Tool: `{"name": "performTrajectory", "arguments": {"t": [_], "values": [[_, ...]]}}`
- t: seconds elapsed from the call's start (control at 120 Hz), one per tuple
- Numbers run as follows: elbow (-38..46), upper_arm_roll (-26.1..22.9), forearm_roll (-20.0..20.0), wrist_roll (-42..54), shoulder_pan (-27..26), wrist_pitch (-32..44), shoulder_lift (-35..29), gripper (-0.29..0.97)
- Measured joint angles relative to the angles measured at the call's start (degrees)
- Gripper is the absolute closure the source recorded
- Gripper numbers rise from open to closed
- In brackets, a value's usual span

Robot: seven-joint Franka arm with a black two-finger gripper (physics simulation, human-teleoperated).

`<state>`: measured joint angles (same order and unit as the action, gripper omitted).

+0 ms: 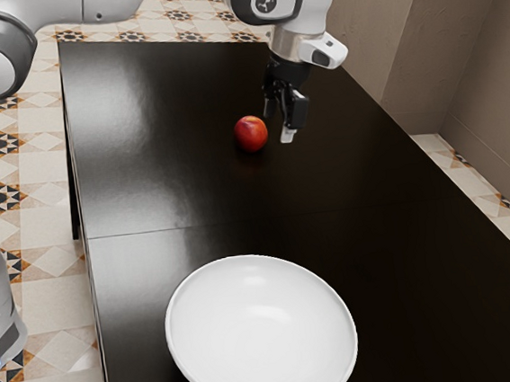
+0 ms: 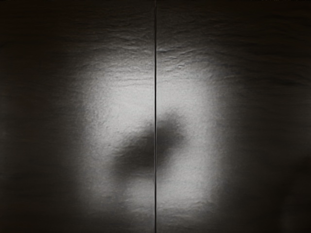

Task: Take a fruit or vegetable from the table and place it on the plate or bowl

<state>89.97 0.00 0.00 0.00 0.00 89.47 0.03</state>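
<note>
A red apple point(image 1: 251, 133) rests on the dark table point(image 1: 403, 231), toward its far side. My black gripper point(image 1: 279, 122) hangs just to the apple's right in the exterior view, a little above the tabletop, open, with nothing between its fingers and not touching the fruit. A large white bowl point(image 1: 173, 318) sits empty at the near edge of the table, well in front of the apple. In the wrist view I look straight down on the glossy tabletop point(image 2: 73, 58), with a thin seam point(image 2: 155, 58) running across it and a dark shadow point(image 2: 148, 148) in a bright reflection.
The table's left edge borders patterned floor tiles point(image 1: 41, 221). A beige wall point(image 1: 439, 38) stands behind the table's far right. A seam point(image 1: 168, 229) crosses the tabletop between apple and bowl.
</note>
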Motion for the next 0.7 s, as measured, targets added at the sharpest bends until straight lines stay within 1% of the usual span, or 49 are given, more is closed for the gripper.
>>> {"name": "performTrajectory", "arguments": {"t": [0.008,0.025,0.042,0.058,0.083,0.117,0.15,0.242,0.533,0.7], "values": [[0.0,0.0,0.0,0.0,0.0,0.0,0.0,0.00],[-5.5,2.6,-0.5,0.2,-2.4,0.2,5.1,0.00],[-9.5,4.5,-1.0,0.5,-3.2,0.3,8.9,0.01],[-12.5,5.9,-1.4,0.7,-1.9,0.4,11.7,0.01],[-15.5,7.4,-2.0,1.0,1.8,0.6,14.6,0.01],[-17.9,8.6,-2.5,1.5,5.6,0.8,16.8,0.01],[-19.2,9.2,-2.9,1.9,7.3,0.9,18.0,0.00],[-20.4,9.8,-3.6,2.9,8.5,1.3,19.2,0.00],[-19.9,10.0,-5.1,5.1,8.6,1.5,19.6,0.00],[-14.9,14.5,-8.1,5.6,8.9,1.4,17.1,0.00]]}}
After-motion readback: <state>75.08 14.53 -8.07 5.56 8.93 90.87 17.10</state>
